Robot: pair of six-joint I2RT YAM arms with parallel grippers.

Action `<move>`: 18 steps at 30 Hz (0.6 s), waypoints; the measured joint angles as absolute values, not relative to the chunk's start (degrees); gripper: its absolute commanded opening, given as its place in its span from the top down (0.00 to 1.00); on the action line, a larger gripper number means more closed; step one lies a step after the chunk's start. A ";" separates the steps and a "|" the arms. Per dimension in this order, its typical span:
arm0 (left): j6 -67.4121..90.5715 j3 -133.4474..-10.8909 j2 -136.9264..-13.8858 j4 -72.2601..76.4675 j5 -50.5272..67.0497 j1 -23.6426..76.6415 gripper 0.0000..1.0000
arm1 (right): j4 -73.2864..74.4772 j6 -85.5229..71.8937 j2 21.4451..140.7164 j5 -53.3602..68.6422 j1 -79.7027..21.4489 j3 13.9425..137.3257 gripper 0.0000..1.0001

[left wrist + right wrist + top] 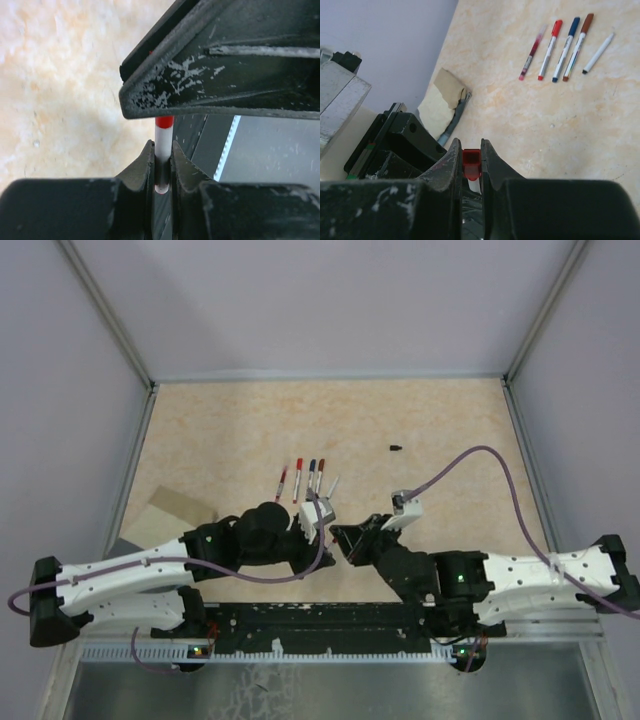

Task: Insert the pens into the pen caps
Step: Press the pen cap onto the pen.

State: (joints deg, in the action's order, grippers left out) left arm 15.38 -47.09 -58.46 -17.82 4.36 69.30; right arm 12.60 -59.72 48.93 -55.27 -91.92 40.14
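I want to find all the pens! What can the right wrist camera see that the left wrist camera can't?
Only the right wrist camera shows five pens lying in a row on the table, a tan scrap, and a red cap pinched in the right gripper. Only the left wrist camera shows the left gripper pinching a white pen with a red end, plus a toothed white strip. Both show the table, and each sees black parts of the other arm.
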 measured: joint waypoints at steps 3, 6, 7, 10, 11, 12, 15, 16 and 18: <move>15.40 -47.11 -58.46 -12.86 3.46 69.28 1.00 | 13.63 -56.62 46.83 -54.57 -89.89 42.04 1.00; 15.49 -47.11 -58.46 -9.65 2.37 69.23 1.00 | 14.61 -52.73 46.09 -53.19 -88.20 44.23 0.92; 15.53 -47.13 -58.43 -8.45 2.07 69.23 1.00 | 15.25 -51.37 46.09 -53.01 -87.88 45.28 0.90; 15.55 -47.62 -58.37 -4.91 1.63 69.23 1.00 | 17.78 -46.44 46.09 -52.53 -87.33 49.63 0.86; 15.55 -48.10 -58.37 -4.08 1.56 69.23 1.00 | 18.39 -44.99 45.91 -52.47 -87.24 50.94 0.83; 15.55 -48.62 -58.37 -2.98 1.50 69.23 1.00 | 18.63 -43.35 45.74 -52.34 -87.24 52.45 0.81; 15.55 -50.04 -58.37 -0.45 1.50 69.23 1.00 | 18.35 -39.03 45.08 -51.29 -87.24 55.59 0.75; 15.57 -50.46 -58.37 0.34 1.52 69.23 1.00 | 18.20 -37.71 44.77 -50.72 -87.24 56.40 0.73; 16.05 -51.77 -58.43 2.02 -0.40 68.73 1.00 | 18.68 -34.89 43.83 -48.42 -87.44 57.45 0.61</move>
